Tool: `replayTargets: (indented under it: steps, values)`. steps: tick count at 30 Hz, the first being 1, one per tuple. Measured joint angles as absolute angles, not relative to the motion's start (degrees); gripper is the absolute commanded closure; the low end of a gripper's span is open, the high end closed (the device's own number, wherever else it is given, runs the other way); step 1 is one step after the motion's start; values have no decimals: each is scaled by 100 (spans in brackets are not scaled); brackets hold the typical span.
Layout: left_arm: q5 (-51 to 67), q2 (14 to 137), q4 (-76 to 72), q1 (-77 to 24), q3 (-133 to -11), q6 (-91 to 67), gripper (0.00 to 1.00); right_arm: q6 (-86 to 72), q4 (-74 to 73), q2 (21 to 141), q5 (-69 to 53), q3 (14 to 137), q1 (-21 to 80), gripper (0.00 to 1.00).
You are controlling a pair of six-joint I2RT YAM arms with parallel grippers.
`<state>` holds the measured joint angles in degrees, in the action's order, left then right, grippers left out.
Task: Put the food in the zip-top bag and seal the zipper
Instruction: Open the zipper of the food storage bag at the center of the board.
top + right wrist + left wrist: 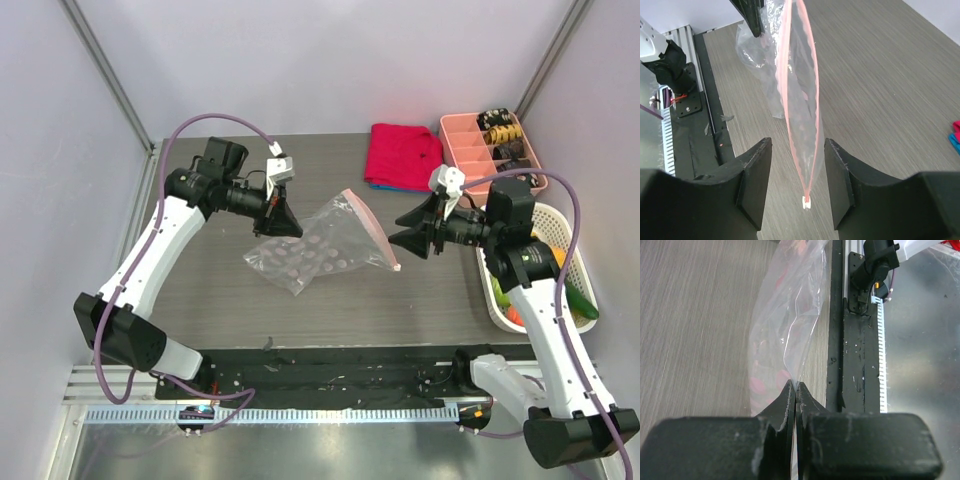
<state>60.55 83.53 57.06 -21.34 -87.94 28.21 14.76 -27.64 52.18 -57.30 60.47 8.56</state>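
The left gripper (795, 390) was clamped on the zip-top bag (320, 245), opposite its zipper (371, 230). The right gripper (798, 145) stood open astride that zipper. The food (581, 306) lay in a basket (553, 216) right of the bag. Pinching one lip only would likely keep the mouth open.

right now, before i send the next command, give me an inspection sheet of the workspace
surface: grey wood-grain table
job's things: zip-top bag hanging empty, zipper partly open; food in white basket
clutter: red cloth, pink tray at far edge
grippers: left gripper shut on bag's edge; right gripper open, straddling zipper end
cables: purple cables loop over both arms, clear of bag
surroundings: pale walls, metal frame rails, black front ledge
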Motion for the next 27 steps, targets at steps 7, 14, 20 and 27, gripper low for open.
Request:
replayTargets:
  steps: [7, 14, 20, 27]
  values:
    - [6064, 8383, 5765, -2137, -8823, 2910, 100, 1461, -2585, 5557, -5391, 6027, 1238, 56]
    - [6066, 8427, 5867, -2137, -8877, 3052, 100, 1483, -2495, 5813, -5120, 6027, 1240, 60]
    - [6062, 8427, 6036, -2137, -8886, 3203, 100, 1284, -2292, 6016, -5140, 5992, 1243, 60]
    - [6062, 8433, 6073, -2137, -8899, 3223, 100, 1157, -2071, 6010, -5179, 5913, 1431, 60]
